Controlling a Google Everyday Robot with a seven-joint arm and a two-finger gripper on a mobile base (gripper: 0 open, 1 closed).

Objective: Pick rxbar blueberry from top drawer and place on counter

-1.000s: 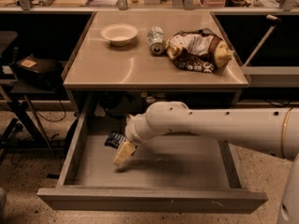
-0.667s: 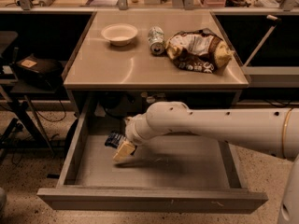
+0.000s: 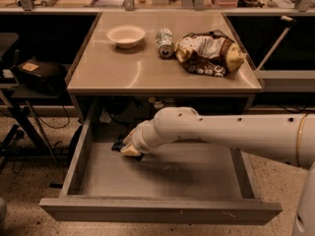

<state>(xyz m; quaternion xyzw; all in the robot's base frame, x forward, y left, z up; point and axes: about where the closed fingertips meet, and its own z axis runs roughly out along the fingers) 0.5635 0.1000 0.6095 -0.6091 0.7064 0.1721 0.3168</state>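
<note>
Hand (image 3: 129, 149) low inside the open top drawer (image 3: 162, 210), against the rxbar blueberry (image 3: 118, 144).
The bar's dark end shows just left of the hand, touching it; whether the hand grips it cannot be told. Above and behind the hand, the counter (image 3: 128, 70) carries a white bowl (image 3: 126, 35), a can (image 3: 164, 42) and a chip bag (image 3: 209, 53).

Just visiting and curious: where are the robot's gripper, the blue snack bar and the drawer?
gripper (image 3: 130, 149): camera view, tan tip, inside the drawer's back left.
rxbar blueberry (image 3: 117, 144): camera view, dark end beside the gripper.
top drawer (image 3: 162, 211): camera view, front panel.
</note>
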